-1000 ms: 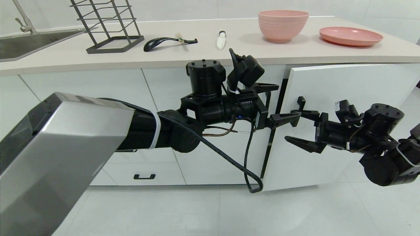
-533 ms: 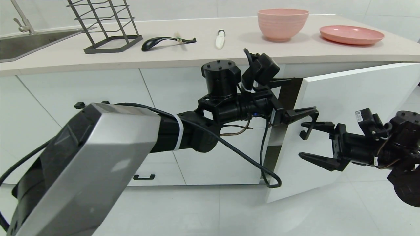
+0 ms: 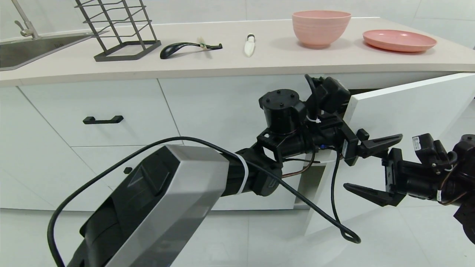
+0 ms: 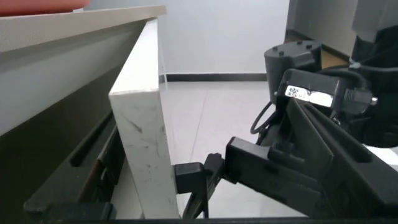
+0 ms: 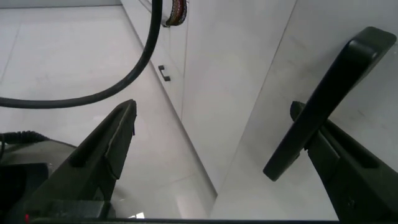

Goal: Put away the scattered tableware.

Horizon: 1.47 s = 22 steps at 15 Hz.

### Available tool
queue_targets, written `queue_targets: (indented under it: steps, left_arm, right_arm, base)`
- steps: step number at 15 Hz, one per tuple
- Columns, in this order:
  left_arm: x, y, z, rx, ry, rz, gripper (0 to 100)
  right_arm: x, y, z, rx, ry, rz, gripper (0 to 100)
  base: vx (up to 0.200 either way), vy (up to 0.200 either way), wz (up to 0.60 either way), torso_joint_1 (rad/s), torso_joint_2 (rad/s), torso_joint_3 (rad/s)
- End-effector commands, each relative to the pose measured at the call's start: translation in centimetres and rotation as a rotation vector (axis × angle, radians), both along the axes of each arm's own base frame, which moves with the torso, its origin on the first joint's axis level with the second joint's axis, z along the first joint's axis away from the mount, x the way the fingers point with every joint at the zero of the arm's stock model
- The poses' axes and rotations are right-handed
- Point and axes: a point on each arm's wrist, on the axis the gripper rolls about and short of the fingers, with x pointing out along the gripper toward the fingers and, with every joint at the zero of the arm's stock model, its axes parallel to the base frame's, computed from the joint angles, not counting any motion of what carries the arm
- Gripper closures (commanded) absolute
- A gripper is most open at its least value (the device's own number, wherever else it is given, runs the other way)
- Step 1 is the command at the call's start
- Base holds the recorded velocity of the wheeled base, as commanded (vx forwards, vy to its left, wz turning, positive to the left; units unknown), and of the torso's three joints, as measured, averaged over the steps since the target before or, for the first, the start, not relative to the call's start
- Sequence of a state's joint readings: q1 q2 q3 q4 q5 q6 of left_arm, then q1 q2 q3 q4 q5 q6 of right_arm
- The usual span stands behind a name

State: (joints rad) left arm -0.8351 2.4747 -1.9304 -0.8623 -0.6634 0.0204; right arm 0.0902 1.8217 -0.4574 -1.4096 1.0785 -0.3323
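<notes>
Still, the pink bowl (image 3: 321,27), pink plate (image 3: 399,40) and black spoon (image 3: 185,47) are lying on the countertop (image 3: 259,63). Below them the cabinet door (image 3: 408,107) is swinging wider than a second ago, my left gripper (image 3: 371,144) straddling its edge with jaws apart, my right gripper (image 3: 367,171) gaping empty: storage is opening.

You had the pink bowl (image 3: 321,27) standing upright on the counter (image 3: 230,65), with the pink plate (image 3: 399,40) lying flat to its right, apart from it. The black spoon (image 3: 173,48) lay near the wire rack (image 3: 122,46), its handle pointing toward the small white utensil (image 3: 249,45).
</notes>
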Motion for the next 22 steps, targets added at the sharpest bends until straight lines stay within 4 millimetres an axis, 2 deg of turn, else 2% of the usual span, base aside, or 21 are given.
queue_targets:
  steps: [1,3,10,14,16,19,20,21,22]
  left_arm:
    - [-0.1,-0.4,-0.6,-0.008,0.021,-0.015,0]
    - [-0.5,-0.7,-0.4,-0.024,0.048,-0.037,0]
    - [-0.9,-1.1,-0.8,-0.016,0.06,-0.048,0]
    - [-1.0,-1.3,-0.8,-0.019,0.062,-0.048,0]
    - [-1.5,-1.7,-0.6,-0.032,0.078,-0.012,0]
    - [-1.6,-1.8,-0.6,-0.048,0.095,0.047,0]
    - [-1.7,-1.9,-0.5,-0.056,0.106,0.081,0]
    - [-1.6,-1.9,-0.5,-0.057,0.111,0.095,0]
    - [-1.9,-2.2,-0.6,-0.055,0.124,0.114,0]
  right_arm:
    - [0.6,-1.2,-0.8,0.0,0.035,-0.09,0]
    - [0.9,-2.5,-1.1,0.0,0.043,-0.159,0]
    - [1.3,-4.5,-1.2,0.002,0.046,-0.242,0]
    - [0.8,-4.8,-1.1,0.002,0.046,-0.253,0]
    - [-0.6,-4.7,-0.4,0.004,0.035,-0.256,0]
    - [-4.1,-5.2,0.5,0.008,0.025,-0.311,0]
    - [-6.6,-5.7,0.6,0.007,0.027,-0.36,0]
    - [-7.4,-5.8,0.8,0.007,0.021,-0.369,0]
    - [-9.7,-5.5,1.2,0.008,-0.01,-0.378,0]
  base:
    - [0.0,0.0,0.0,0.0,0.0,0.0]
    - [0.0,0.0,0.0,0.0,0.0,0.0]
    - [0.0,0.0,0.0,0.0,0.0,0.0]
    - [0.0,0.0,0.0,0.0,0.0,0.0]
    - [0.0,0.0,0.0,0.0,0.0,0.0]
    - [0.0,0.0,0.0,0.0,0.0,0.0]
    - [0.0,0.0,0.0,0.0,0.0,0.0]
    - [0.0,0.0,0.0,0.0,0.0,0.0]
    - [0.0,0.0,0.0,0.0,0.0,0.0]
